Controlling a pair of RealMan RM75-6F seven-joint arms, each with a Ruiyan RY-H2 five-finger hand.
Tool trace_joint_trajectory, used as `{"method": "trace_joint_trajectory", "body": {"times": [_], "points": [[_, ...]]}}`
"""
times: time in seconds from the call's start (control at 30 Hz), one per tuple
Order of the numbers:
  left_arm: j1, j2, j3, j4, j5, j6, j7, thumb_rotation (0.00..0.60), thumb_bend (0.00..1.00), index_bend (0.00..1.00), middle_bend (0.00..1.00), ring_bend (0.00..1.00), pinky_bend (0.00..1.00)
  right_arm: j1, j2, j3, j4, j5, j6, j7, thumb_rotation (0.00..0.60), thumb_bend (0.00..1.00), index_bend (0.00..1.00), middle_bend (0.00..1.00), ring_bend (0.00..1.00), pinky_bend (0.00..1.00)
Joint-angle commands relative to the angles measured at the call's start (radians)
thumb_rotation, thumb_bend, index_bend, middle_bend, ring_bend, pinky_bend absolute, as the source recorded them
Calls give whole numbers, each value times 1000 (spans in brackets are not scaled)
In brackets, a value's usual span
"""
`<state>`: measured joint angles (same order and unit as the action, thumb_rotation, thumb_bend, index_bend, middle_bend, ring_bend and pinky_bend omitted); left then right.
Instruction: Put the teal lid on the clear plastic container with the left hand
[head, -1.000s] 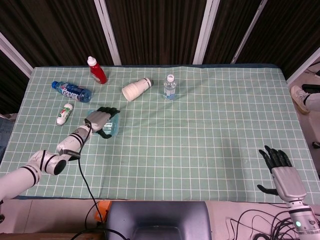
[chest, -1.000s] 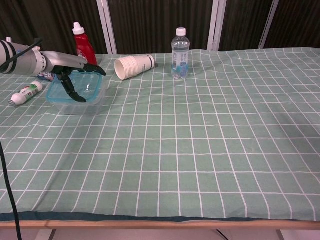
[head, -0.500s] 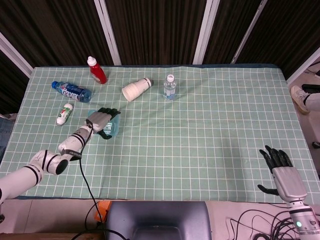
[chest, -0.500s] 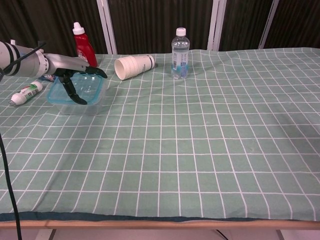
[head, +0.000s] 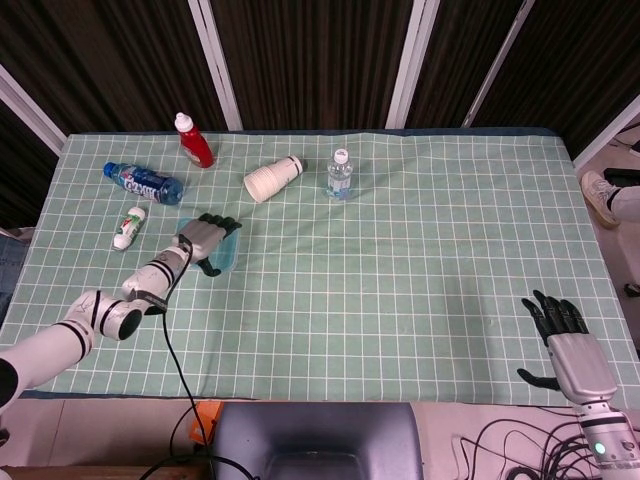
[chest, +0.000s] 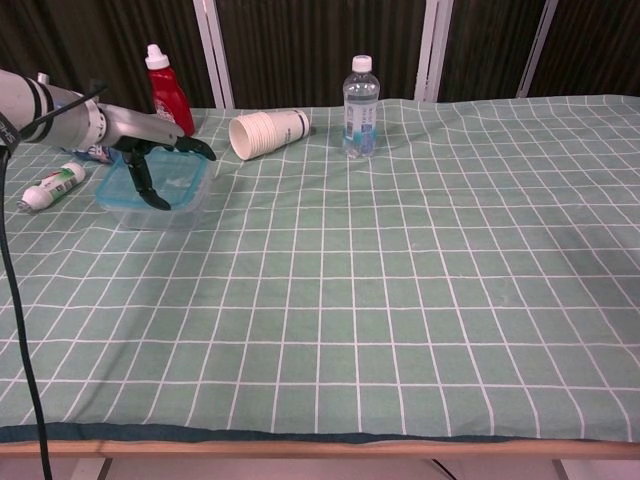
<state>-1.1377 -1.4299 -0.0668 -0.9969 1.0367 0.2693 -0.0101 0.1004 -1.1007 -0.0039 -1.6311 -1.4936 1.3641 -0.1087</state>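
The teal lid (chest: 178, 182) lies flat on top of the clear plastic container (chest: 150, 214), at the left of the table, and shows as a teal edge (head: 229, 256) in the head view. My left hand (head: 206, 241) (chest: 148, 152) rests on the lid with its fingers spread across it and the thumb pointing down onto its near edge. It does not grip the lid's edge. My right hand (head: 564, 345) hangs open off the near right corner, holding nothing, and only the head view shows it.
Behind the container are a red sauce bottle (head: 193, 140) and a lying blue bottle (head: 143, 183), and left of the container is a small white tube (head: 129, 227). A stack of paper cups (head: 273, 178) lies on its side next to an upright water bottle (head: 340, 173).
The lid stayed flat on the container. My left hand shifted slightly right and down over the lid. The right hand stayed put.
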Motion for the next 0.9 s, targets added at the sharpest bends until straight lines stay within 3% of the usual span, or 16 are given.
{"method": "trace_joint_trajectory", "body": {"times": [0.03, 0.9], "points": [[-9, -3, 12, -2, -18, 3, 14, 600, 260, 0, 41, 0, 0, 0, 1, 0, 0, -1, 0, 1, 600, 62, 0, 0, 0, 0], [-59, -5, 106, -28, -195, 56, 123, 600, 257, 0, 27, 0, 0, -4, 5, -1, -1, -6, 5, 10, 600, 62, 0, 0, 0, 0]]}}
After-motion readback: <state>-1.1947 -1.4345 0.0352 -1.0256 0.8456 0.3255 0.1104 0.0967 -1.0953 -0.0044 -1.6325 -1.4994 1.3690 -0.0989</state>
